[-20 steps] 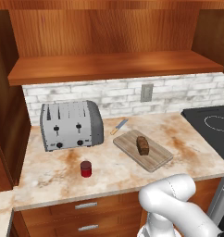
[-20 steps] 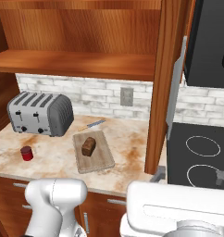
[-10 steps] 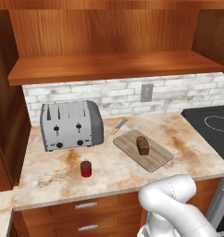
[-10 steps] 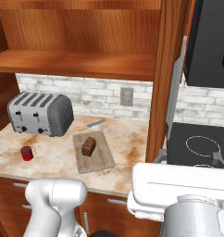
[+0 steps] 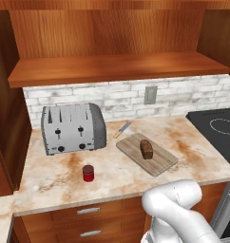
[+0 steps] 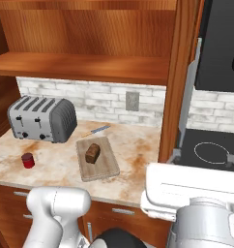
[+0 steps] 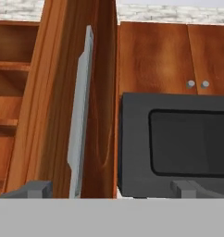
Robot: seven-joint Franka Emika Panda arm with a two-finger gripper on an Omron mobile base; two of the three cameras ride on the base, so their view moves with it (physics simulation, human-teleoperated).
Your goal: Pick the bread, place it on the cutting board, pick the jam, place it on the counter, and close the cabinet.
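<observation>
Claw (image 7: pixel 109 190) spread wide, empty. Reddish-brown wooden cabinet door (image 7: pixel 97 92) stands open, edge-on dead ahead between fingertips; vertical silver bar handle (image 7: pixel 80 115) slightly left. Push door sideways to shut.

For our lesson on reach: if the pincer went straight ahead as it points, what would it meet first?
Probably the open cabinet door, edge-on ahead of the open pincer, or the microwave beside it; depth is unclear.
</observation>
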